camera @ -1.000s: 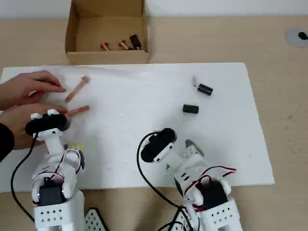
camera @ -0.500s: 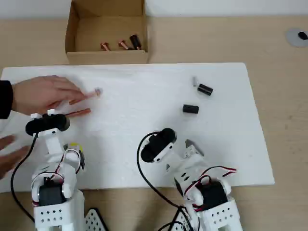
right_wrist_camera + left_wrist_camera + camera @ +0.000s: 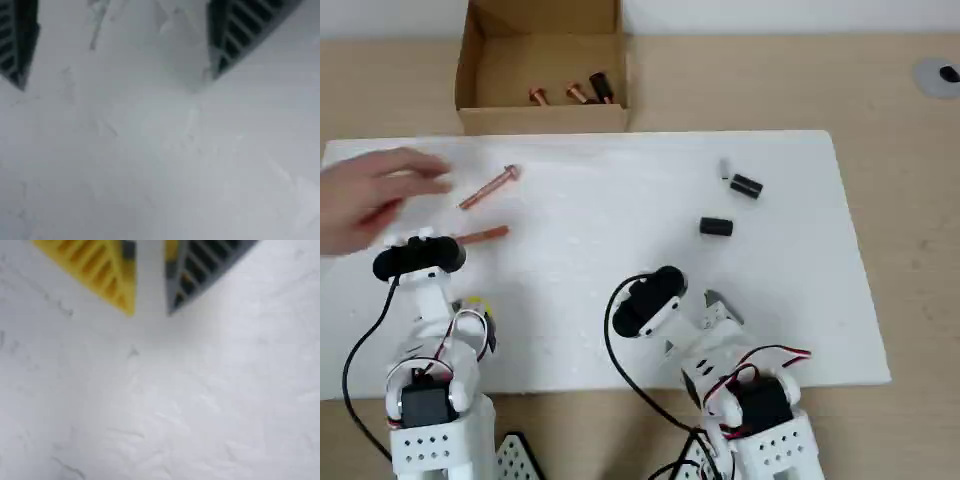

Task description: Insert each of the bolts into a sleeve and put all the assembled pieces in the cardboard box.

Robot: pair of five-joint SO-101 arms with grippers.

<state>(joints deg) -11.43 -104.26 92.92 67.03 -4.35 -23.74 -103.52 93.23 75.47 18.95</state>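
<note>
Two copper bolts lie on the white foam sheet (image 3: 620, 260) at the left: one slanted bolt (image 3: 488, 187) and one lower bolt (image 3: 480, 235). A person's hand (image 3: 375, 195) hovers just left of them, touching neither. Two black sleeves (image 3: 746, 186) (image 3: 716, 227) lie at the right. The cardboard box (image 3: 470, 70) at the back left holds assembled pieces (image 3: 570, 93). My left gripper (image 3: 150, 314) rests close over bare foam at the front left, nearly shut with nothing in it. My right gripper (image 3: 117, 82) stands open over bare foam at the front middle (image 3: 713, 305).
The foam sheet covers most of the wooden table. A grey round fitting (image 3: 938, 75) sits at the far right edge of the table. The middle of the foam between bolts and sleeves holds nothing.
The hand let go of the slanted bolt and drew back to the left. The second hand left the view. Neither arm moved.
</note>
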